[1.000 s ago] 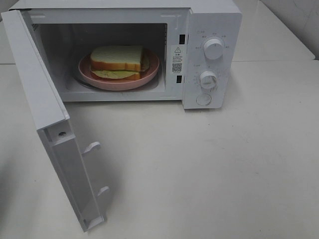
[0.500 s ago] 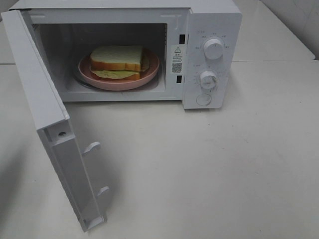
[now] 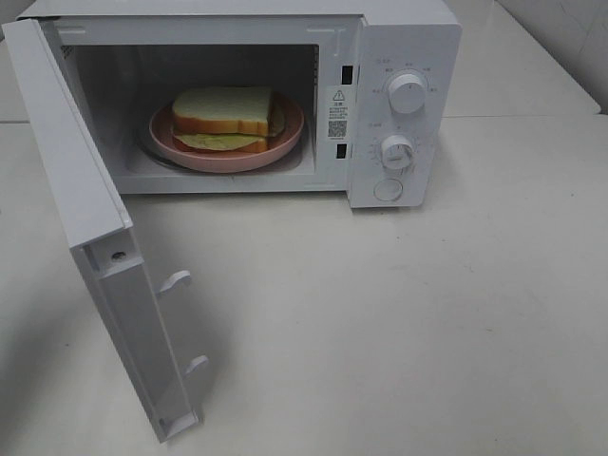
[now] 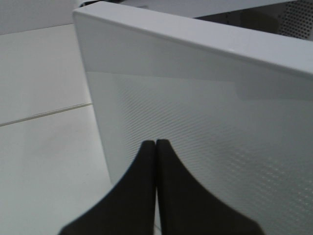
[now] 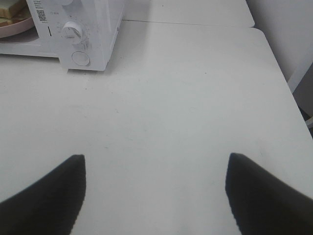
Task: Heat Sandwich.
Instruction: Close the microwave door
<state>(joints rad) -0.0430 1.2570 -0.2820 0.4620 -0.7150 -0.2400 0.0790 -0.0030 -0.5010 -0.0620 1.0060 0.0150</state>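
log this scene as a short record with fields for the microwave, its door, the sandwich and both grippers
microwave: white box with two round dials, standing on the white table
door: white, swung wide open
plate: round, pink, inside the microwave cavity
sandwich: pale tan bread with a green layer, lying on the plate
left gripper: shut, empty, facing the door's outer side; contact unclear
right gripper: open, empty, over the table

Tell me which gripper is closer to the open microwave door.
Left. The left gripper, shut, sits right by the outer face of the door; the right gripper hangs open over the table, past the dial end of the microwave.
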